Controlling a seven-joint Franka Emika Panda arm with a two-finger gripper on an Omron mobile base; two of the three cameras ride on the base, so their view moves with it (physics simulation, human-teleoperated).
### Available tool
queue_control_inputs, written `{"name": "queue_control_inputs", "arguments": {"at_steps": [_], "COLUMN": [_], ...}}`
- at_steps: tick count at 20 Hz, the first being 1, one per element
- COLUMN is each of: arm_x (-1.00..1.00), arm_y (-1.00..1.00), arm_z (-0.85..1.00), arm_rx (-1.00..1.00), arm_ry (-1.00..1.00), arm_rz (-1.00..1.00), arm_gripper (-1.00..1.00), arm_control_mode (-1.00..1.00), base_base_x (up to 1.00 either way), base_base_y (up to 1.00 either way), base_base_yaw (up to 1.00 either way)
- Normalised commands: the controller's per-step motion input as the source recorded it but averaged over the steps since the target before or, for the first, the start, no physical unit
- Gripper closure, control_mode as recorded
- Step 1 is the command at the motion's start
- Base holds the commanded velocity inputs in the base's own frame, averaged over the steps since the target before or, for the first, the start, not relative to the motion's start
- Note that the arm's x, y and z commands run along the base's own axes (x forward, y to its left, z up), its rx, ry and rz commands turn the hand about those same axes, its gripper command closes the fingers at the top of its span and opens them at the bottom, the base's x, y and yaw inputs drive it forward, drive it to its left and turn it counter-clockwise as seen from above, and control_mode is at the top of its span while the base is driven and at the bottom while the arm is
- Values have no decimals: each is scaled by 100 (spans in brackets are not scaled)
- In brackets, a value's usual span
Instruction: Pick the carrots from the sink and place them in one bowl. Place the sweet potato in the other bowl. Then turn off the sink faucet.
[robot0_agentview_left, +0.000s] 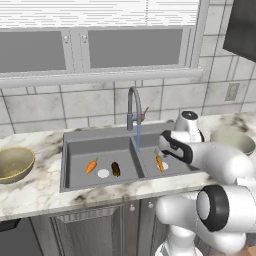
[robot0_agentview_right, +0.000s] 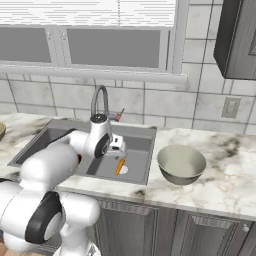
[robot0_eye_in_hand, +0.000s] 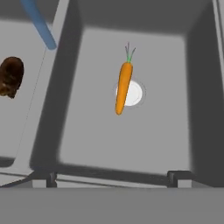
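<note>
The first carrot (robot0_eye_in_hand: 124, 89) seems next; the fingers (robot0_eye_in_hand: 112, 179), spread and empty, need to descend toward twelve o'clock in the hand view.

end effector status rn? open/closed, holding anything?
End effector: open, fingertips wide apart, holding nothing; the right-basin carrot lies over the drain, not between them.

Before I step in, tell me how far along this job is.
Nothing looks done: both carrots and the sweet potato lie in the sink. The gripper is open, holding nothing. Left: all three pickups, then the faucet, still running.
</note>
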Motion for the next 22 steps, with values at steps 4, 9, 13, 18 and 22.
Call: {"name": "queue_control_inputs", "arguments": {"at_steps": [4,9,13,18,22], "arm_x": [24,30,38,40,37], "arm_y": [-5,-7,-3,-1,0], "arm_z": [-23,-22,-24,-29,-30], "arm_rx": [0,0,0,0,0], "arm_ry": [0,0,0,0,0], "arm_rz": [0,0,0,0,0], "arm_gripper": [-100,-100,-100,-100,-100], "arm_control_mode": [-100,-100,-100,-100,-100], "base_base_x": [0,0,0,0,0], "base_base_y": [0,0,0,0,0], "base_base_yaw": [0,0,0,0,0]}}
